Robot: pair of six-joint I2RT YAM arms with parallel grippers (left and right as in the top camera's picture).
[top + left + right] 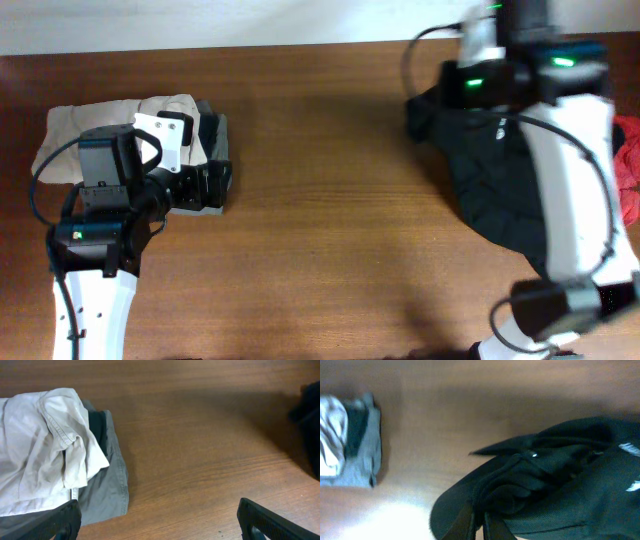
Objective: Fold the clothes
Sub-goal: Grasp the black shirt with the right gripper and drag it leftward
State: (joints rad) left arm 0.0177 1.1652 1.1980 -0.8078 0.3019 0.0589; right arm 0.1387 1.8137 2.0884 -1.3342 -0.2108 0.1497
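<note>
A black garment lies crumpled at the right of the table; it fills the lower right of the right wrist view. My right gripper is shut on a fold of this black garment near its left edge. A folded stack sits at the far left: a beige garment on top of a grey one, also in the left wrist view, beige over grey. My left gripper is open and empty, just to the right of the stack, well above the table.
A red cloth lies at the right edge beside the black garment. Bare wooden table stretches between the stack and the black garment. The right arm's white links reach over the black garment.
</note>
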